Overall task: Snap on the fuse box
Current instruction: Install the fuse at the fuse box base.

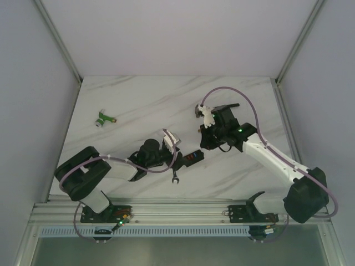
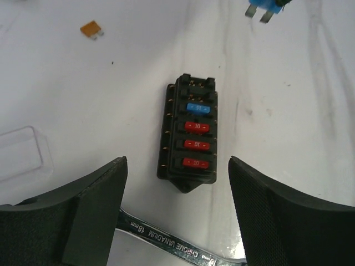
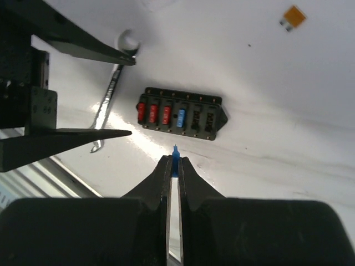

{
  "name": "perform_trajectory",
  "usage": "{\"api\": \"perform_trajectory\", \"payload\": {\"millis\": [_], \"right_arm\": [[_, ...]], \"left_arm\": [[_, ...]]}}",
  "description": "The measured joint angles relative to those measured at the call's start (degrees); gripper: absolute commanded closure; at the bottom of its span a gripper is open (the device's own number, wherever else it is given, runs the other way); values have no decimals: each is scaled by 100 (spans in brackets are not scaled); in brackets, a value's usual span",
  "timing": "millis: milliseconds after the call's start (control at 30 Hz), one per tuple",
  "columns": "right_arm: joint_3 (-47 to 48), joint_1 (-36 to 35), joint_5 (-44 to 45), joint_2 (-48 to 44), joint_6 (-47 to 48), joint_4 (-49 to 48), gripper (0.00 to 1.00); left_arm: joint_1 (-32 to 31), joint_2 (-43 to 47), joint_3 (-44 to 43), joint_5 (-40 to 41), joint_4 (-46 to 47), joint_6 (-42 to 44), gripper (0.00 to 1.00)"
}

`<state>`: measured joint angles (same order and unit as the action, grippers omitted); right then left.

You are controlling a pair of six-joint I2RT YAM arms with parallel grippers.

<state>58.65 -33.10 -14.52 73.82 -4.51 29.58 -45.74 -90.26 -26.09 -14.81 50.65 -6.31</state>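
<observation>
Fuse box (image 2: pixel 189 133) lies just ahead, between spread fingers of the left gripper (image 2: pixel 177 166), long axis pointing away.
Right gripper (image 3: pixel 173 162) pinches a blue fuse (image 3: pixel 175 154); the box lies crosswise beyond it.

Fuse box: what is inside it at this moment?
Three red fuses and one blue fuse sit in the fuse box; two end slots are empty. Its clear cover lies apart, so nothing hides the top; what's beneath the fuses is covered.
</observation>
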Motion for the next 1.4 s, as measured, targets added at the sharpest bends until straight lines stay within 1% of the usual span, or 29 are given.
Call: {"api": "perform_trajectory", "payload": {"millis": [133,300,467,600,733,867,1200,1400], "right_arm": [[0,0,348,293,-269,-13,100],[0,0,568,621,-433,-20,100],[0,-11,651,800,-540,-37,100],[0,-79,708,927,-605,-55,100],[2,-175,734,1071,-664,-90,100],[31,-260,774,1202,-706,-125,100],[83,-352,988,1419,-734,-168,100],[157,-450,1165,1694,-752,-181,100]], "left_arm": [[-50,-352,-57,138,70,70,23],[-142,-649,-232,164,63,149,26],[-166,-737,-404,160,52,197,34],[-166,-868,-551,116,-20,229,35],[-166,-887,-610,44,-197,284,30],[-166,-887,-664,13,-382,354,30],[-166,-997,-798,-42,-599,415,42],[-177,-1032,-868,-92,-658,468,46]]}}
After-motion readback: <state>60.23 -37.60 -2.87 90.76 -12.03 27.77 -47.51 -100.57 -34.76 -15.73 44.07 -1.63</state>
